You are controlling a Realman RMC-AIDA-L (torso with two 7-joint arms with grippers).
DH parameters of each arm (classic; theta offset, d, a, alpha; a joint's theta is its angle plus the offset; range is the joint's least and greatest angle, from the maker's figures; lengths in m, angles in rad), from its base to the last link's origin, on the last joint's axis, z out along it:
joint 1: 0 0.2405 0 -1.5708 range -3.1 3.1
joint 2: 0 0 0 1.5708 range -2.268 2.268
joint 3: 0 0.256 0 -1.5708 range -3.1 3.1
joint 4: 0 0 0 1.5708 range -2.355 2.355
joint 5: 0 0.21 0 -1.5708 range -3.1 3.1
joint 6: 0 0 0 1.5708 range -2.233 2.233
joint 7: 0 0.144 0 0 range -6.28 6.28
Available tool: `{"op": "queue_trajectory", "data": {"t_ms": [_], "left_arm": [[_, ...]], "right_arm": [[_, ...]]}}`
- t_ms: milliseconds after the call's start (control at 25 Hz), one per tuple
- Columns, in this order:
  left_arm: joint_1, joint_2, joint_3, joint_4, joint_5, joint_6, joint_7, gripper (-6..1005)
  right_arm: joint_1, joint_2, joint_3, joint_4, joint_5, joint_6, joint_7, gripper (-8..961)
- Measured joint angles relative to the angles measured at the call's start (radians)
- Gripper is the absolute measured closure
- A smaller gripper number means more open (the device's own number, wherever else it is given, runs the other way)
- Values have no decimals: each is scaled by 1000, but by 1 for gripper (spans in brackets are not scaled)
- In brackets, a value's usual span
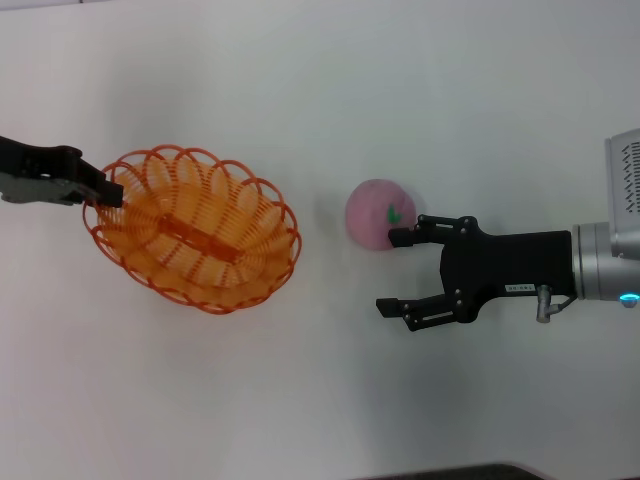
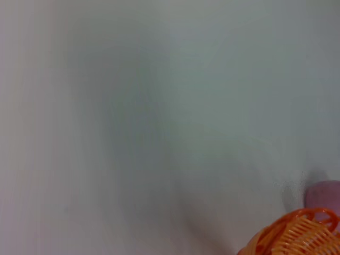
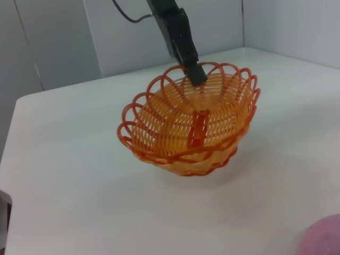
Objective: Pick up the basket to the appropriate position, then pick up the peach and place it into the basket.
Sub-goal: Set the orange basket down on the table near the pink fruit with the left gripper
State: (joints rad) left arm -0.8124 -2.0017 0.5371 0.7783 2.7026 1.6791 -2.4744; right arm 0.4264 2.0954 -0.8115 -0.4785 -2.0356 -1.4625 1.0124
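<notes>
Basket first: from the head view we see orange looped wire, tilted, our left gripper pinching its rim; our right gripper hangs spread beside the pink peach. Left wrist view shows both at an edge. Right wrist view confirms the pinch.

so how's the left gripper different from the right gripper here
The left gripper is shut on the looped rim of the oval orange plastic wire basket, tipping it; the right gripper is open and holds nothing. The left touches its target, while the right has one fingertip in front of the round pink peach. Both are black.
</notes>
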Motion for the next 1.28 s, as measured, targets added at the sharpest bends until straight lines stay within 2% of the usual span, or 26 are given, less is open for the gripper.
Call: {"op": "queue_trajectory", "data": {"t_ms": [240,400,640,720,760,960,1040,1280], "left_arm": [[43,-6,-36,-12,-77,18,-53,900],[97,-27,-46,23,-152,11,-112,901],[154,-92,-47,92,-164,-35,-174,903],[159,-98,-45,95,-164,-44,-179,904],[171,-120,-42,98,-161,-74,-189,904],[196,-155,-39,122,-156,-117,-191,905],[204,-162,-39,129,-158,-126,-193,904],[224,-166,-37,95,-160,-165,-195,902]], "right_arm": [[1,0,0,0,0,1,0,-3],[1,1,0,0,3,1,0,-2],[3,2,0,1,4,1,0,-2],[4,2,0,1,4,1,0,-2],[5,2,0,1,5,1,0,-2],[5,2,0,10,5,1,0,-2],[5,2,0,14,5,1,0,-2],[0,2,0,21,4,13,0,-2]]}}
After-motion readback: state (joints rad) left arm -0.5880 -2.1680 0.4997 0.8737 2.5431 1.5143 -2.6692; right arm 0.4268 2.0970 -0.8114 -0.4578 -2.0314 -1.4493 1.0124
